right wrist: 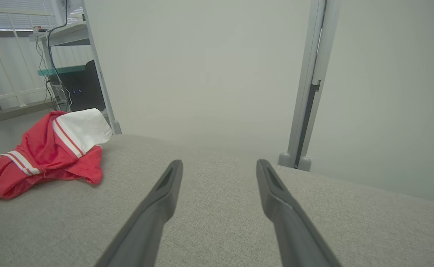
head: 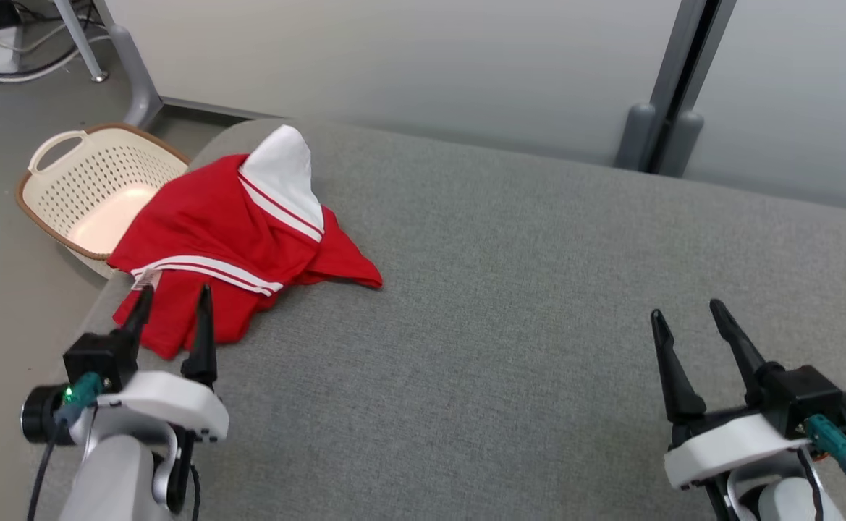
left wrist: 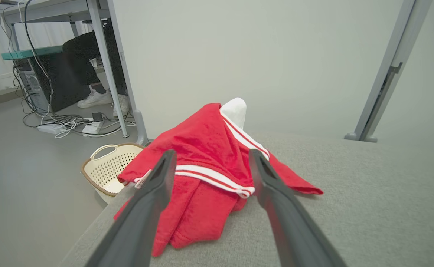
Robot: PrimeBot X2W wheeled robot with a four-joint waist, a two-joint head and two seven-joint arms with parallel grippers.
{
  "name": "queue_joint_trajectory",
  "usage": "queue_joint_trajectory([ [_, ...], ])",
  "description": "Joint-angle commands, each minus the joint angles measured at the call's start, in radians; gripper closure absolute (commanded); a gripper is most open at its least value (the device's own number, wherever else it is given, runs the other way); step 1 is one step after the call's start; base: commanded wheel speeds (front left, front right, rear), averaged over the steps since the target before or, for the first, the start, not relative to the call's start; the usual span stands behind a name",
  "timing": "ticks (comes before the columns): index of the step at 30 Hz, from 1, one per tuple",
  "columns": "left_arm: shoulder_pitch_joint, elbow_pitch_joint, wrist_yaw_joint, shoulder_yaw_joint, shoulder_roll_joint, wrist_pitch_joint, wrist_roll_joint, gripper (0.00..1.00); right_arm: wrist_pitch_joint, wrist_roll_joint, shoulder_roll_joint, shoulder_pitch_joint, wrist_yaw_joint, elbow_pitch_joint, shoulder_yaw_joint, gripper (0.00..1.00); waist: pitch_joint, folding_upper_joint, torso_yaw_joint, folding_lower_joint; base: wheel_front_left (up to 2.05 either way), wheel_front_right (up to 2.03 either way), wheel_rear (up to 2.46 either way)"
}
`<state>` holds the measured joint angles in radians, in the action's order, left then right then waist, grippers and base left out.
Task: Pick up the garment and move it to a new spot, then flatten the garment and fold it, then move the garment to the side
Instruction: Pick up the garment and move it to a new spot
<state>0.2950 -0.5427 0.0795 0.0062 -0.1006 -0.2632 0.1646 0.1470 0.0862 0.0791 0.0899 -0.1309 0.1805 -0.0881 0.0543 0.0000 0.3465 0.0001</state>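
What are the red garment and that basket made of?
Red garment: soft, matte fabric, perhaps a cotton knit or fleece; it slumps in loose folds and looks slightly fuzzy. Basket: probably moulded plastic, smooth cream, judging by its regular holes and brown rim.

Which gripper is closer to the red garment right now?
Left. The left gripper, open, points at the near edge of the garment, overlapping it in the head view; the right gripper, also open, sits far to its right over grey surface.
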Motion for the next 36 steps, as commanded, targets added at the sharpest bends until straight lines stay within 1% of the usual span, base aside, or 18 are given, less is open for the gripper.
queue_joint_trajectory([
  [1, 0.040, -0.010, 0.008, 0.005, -0.006, -0.002, 0.008, 0.00, -0.006, -0.007, 0.013, 0.018, 0.000, -0.007, -0.002, 0.00, 0.076, 0.0000, -0.030, -0.0001, 0.00, 0.00, 0.00],
  [6, 0.197, -0.137, 0.026, -0.004, -0.026, 0.007, 0.032, 0.00, -0.030, -0.013, 0.039, 0.069, 0.000, -0.040, -0.006, 0.00, 0.199, 0.0000, -0.065, -0.0001, 0.00, 0.00, 0.00],
  [10, 0.320, -0.275, 0.038, -0.015, -0.048, 0.048, 0.052, 0.00, -0.037, -0.013, 0.053, 0.091, 0.000, -0.048, -0.003, 0.00, 0.262, 0.0000, -0.087, -0.0001, 0.00, 0.00, 0.00],
  [16, 0.460, -0.509, 0.048, -0.050, -0.098, 0.150, 0.058, 0.00, -0.022, -0.008, 0.054, 0.119, 0.000, -0.038, -0.004, 0.00, 0.305, 0.0000, -0.117, -0.0001, 0.00, 0.00, 0.00],
  [19, 0.505, -0.602, 0.049, -0.058, -0.107, 0.200, 0.068, 0.00, -0.017, -0.004, 0.053, 0.128, 0.000, -0.026, -0.005, 0.00, 0.308, 0.0000, -0.127, -0.0001, 0.00, 0.00, 0.00],
  [20, 0.514, -0.630, 0.050, -0.059, -0.106, 0.221, 0.079, 0.13, -0.014, -0.004, 0.053, 0.129, 0.000, -0.025, -0.003, 0.00, 0.308, 0.0000, -0.130, -0.0001, 0.00, 0.00, 0.00],
  [21, 0.522, -0.650, 0.051, -0.065, -0.110, 0.235, 0.077, 0.55, -0.013, -0.003, 0.054, 0.130, 0.000, -0.022, -0.001, 0.00, 0.306, 0.0000, -0.132, -0.0001, 0.00, 0.00, 0.00],
  [22, 0.530, -0.661, 0.052, -0.070, -0.114, 0.236, 0.080, 0.84, -0.012, -0.003, 0.054, 0.129, 0.000, -0.021, 0.003, 0.00, 0.304, 0.0000, -0.134, -0.0001, 0.00, 0.00, 0.00],
  [23, 0.537, -0.666, 0.051, -0.069, -0.118, 0.223, 0.086, 1.00, -0.010, -0.004, 0.054, 0.127, 0.000, -0.019, 0.008, 0.00, 0.300, 0.0000, -0.134, -0.0001, 0.00, 0.00, 0.00],
  [25, 0.544, -0.671, 0.050, -0.083, -0.123, 0.186, 0.079, 1.00, -0.006, -0.007, 0.053, 0.116, 0.000, -0.015, 0.021, 0.00, 0.288, 0.0000, -0.130, -0.0001, 0.00, 0.00, 0.00],
  [30, 0.555, -0.658, 0.050, -0.103, -0.122, 0.053, 0.069, 1.00, 0.000, -0.019, 0.044, 0.087, 0.000, -0.017, 0.053, 0.00, 0.241, 0.0000, -0.109, -0.0001, 0.00, 0.00, 0.00],
  [31, 0.555, -0.658, 0.050, -0.103, -0.122, 0.053, 0.069, 1.00, 0.000, -0.019, 0.044, 0.087, 0.000, -0.017, 0.053, 0.00, 0.241, 0.0000, -0.109, -0.0001, 0.00, 0.00, 0.00],
  [33, 0.555, -0.637, 0.044, -0.104, -0.121, 0.021, 0.068, 1.00, 0.004, -0.020, 0.039, 0.072, 0.000, -0.018, 0.063, 0.00, 0.213, 0.0000, -0.102, -0.0001, 0.00, 0.00, 0.00],
  [35, 0.536, -0.580, 0.035, -0.101, -0.114, 0.001, 0.069, 1.00, -0.001, -0.016, 0.028, 0.047, 0.000, -0.021, 0.077, 0.00, 0.170, 0.0000, -0.091, -0.0001, 0.00, 0.00, 0.00],
  [36, 0.536, -0.580, 0.035, -0.101, -0.114, 0.001, 0.069, 1.00, -0.001, -0.016, 0.028, 0.047, 0.000, -0.021, 0.077, 0.00, 0.170, 0.0000, -0.091, -0.0001, 0.00, 0.00, 0.00],
])
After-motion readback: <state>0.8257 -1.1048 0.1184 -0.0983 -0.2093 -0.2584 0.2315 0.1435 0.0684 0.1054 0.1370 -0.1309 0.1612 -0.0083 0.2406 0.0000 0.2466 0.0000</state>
